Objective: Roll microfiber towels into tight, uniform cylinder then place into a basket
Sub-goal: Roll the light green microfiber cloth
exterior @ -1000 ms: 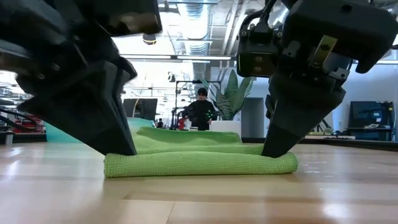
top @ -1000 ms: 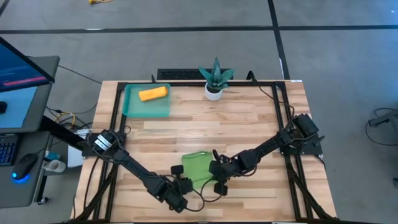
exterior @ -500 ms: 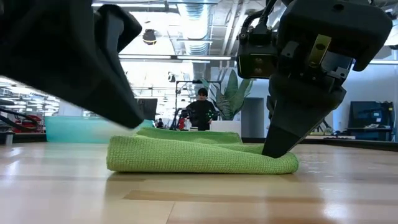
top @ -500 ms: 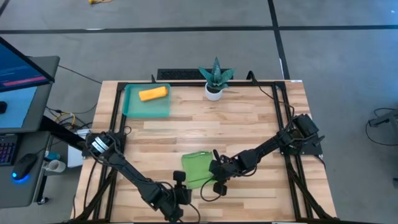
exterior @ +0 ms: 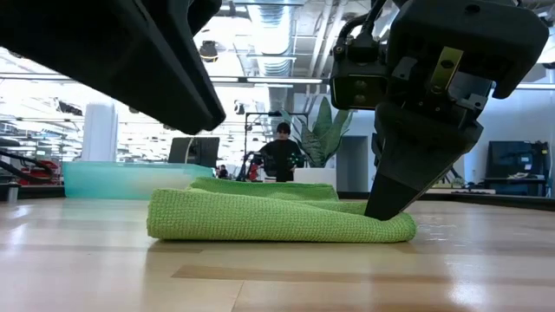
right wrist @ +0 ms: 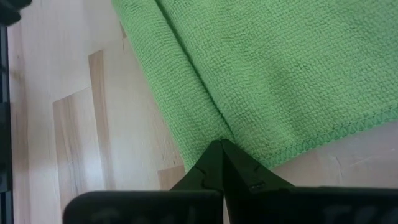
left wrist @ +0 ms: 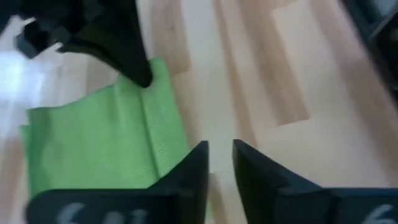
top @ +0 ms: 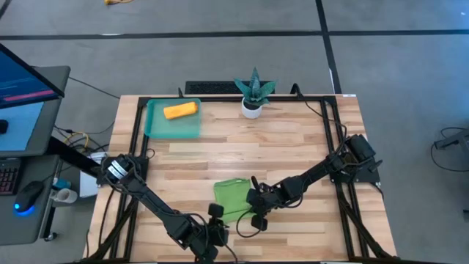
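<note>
The right gripper [top: 253,199] is clenched on the rolled edge of the green towel [top: 233,198], its fingertips pinching the fold at the towel's corner (the right wrist view shows them meeting right on the cloth). It seems to hold that end as an anchor so the roll does not spring open. The left gripper [top: 215,222] hangs just off the towel's near edge at about 7 o'clock from it, lifted clear of the cloth, fingers parted by a narrow gap and grasping nothing; it looks to be placed for a fresh bite on the roll.

The green towel lies near the bench's [top: 293,154] front middle, one edge turned into a loose, thick roll, the rest flat behind it, so the cylinder is only begun. Toward 11 o'clock, well apart, the orange towel [top: 180,111] rests as a tidy roll inside the basket [top: 157,129].
</note>
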{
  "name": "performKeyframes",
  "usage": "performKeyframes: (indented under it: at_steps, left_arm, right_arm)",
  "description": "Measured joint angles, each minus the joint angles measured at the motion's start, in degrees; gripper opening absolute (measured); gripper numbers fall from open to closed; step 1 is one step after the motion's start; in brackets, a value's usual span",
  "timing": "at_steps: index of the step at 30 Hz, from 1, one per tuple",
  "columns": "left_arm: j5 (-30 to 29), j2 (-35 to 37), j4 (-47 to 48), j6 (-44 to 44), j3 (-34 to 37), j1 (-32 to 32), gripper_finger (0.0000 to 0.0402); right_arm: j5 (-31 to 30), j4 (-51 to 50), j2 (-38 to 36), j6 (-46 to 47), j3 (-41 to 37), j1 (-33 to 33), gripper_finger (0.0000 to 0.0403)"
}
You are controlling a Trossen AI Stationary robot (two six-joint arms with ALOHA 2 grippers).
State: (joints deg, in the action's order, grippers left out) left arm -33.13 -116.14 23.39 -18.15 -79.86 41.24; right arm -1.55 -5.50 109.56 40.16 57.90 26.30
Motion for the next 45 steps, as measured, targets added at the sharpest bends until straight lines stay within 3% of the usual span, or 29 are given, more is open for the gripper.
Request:
performKeyframes:
  at_steps: [4, 10, 24, 29, 34, 45]
  left_arm:
    - [3.0, -0.2, -0.6, 0.0, 0.1, -0.3, 0.0118]
    - [2.8, -1.7, 0.5, -2.3, 2.4, -1.5, 0.0178]
    - [1.9, -5.0, 0.3, -4.7, 2.1, -3.0, 0.0187]
    - [1.0, -5.5, 3.5, -9.4, 1.9, -3.5, 0.0178]
    - [-1.4, -5.6, 6.7, -11.7, 1.9, -3.8, 0.0151]
    - [2.8, -5.7, 7.1, -11.6, 2.1, -5.1, 0.0013]
  right_arm:
    - [0.0, 0.0, 0.0, 0.0, 0.0, 0.0, 0.0018]
    - [0.0, 0.4, 0.1, 0.0, 0.0, 0.2, 0.0023]
    - [0.1, 0.4, 0.1, 0.0, 0.0, 0.2, 0.0023]
    - [0.2, 0.4, 0.1, 0.0, 0.0, 0.2, 0.0020]
    - [4.4, 0.4, 0.1, 0.0, 0.0, 0.5, 0.0021]
    - [4.5, 0.5, 0.1, -1.1, 0.0, 1.7, 0.0025]
